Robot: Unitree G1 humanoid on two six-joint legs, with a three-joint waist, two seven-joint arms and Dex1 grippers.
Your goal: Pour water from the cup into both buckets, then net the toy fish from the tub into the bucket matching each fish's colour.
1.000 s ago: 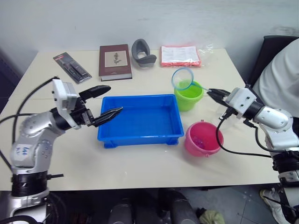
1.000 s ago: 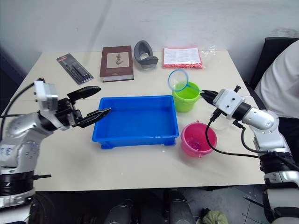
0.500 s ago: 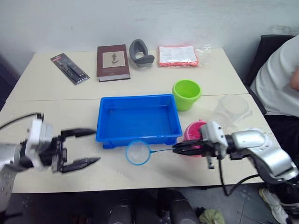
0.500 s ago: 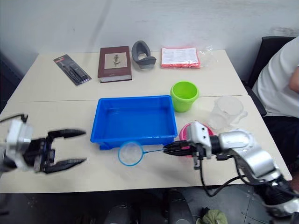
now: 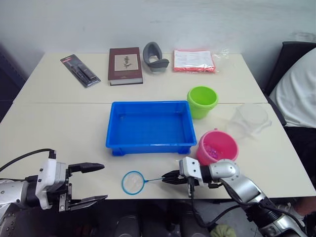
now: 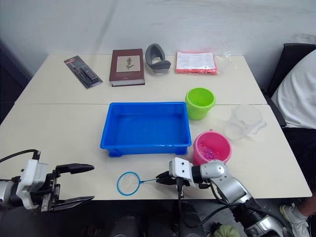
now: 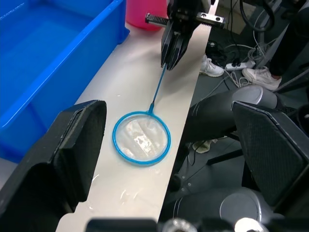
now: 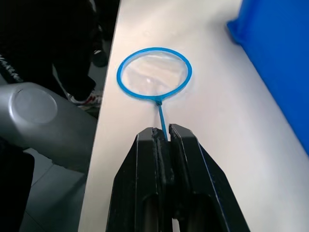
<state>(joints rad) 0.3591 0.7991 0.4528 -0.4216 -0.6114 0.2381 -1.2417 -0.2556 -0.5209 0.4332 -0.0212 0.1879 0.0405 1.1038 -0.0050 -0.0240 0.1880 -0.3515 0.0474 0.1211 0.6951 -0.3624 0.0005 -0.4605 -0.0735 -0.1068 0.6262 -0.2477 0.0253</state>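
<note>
One thin stick was all the right end effector [image 5: 170, 177] pinched, the net [image 5: 133, 182] lying at the tabletop's [image 5: 59, 123] near edge; it might twist or slide off. Left end effector [image 5: 98, 182] gaped empty.

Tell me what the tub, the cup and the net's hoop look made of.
Tub: glossy blue plastic, judging by its moulded rim. Cup: clear plastic, table visible through it. Net: light blue rim, likely plastic, with fine translucent mesh; its handle is pinched in the right gripper.
</note>
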